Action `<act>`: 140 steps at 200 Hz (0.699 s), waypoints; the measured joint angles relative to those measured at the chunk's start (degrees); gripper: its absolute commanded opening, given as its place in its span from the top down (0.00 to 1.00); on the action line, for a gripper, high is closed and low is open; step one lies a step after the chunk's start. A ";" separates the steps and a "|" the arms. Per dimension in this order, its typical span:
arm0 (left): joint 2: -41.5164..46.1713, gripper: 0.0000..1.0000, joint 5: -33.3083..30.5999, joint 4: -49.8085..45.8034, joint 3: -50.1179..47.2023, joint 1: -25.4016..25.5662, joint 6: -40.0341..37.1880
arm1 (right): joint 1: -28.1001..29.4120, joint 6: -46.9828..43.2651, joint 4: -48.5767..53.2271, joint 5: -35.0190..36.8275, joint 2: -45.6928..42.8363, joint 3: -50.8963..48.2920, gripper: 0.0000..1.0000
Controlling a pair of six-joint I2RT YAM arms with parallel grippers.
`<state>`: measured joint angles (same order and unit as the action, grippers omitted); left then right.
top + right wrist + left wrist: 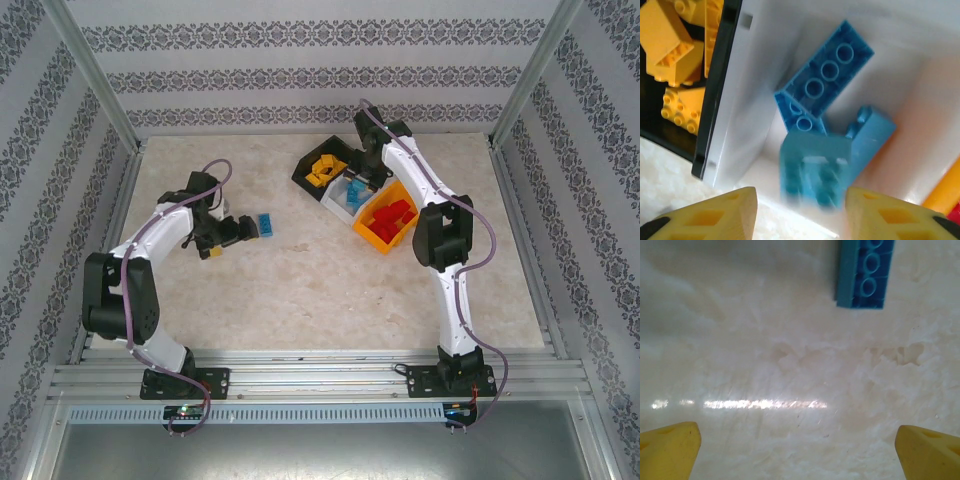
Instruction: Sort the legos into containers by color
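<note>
The left gripper (243,228) is spread wide over the left half of the table (300,290), a lone blue brick (266,224) just beyond its fingertips. The right gripper (801,207) stands parted over the white bin (755,100) near the far edge, a blurred blue brick (812,172) beneath.

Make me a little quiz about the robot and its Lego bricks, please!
1. True or false: the yellow bricks lie in the black bin.
2. What colour is the loose brick on the table, just ahead of the left hand? A red, B blue, C yellow.
3. Fill the gap: the red bricks lie in the ___ bin.

Key: 1 true. 2 B. 3 orange.
</note>
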<state>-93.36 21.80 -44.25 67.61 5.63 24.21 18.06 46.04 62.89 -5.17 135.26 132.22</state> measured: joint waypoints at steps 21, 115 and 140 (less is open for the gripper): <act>-3.78 0.00 -1.57 -0.48 4.90 1.25 -0.81 | 0.07 -0.70 0.26 0.00 0.09 0.13 0.44; -24.04 0.14 -9.05 -2.19 20.79 7.50 -4.37 | 3.08 1.40 -11.67 -1.95 -37.05 -47.91 0.43; -27.36 0.27 -9.88 -2.95 24.33 9.03 -4.61 | 5.46 3.32 -13.70 -2.03 -43.69 -56.33 0.43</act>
<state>-120.73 11.92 -47.20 91.94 14.66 19.59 23.53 49.36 49.19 -7.20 91.57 75.90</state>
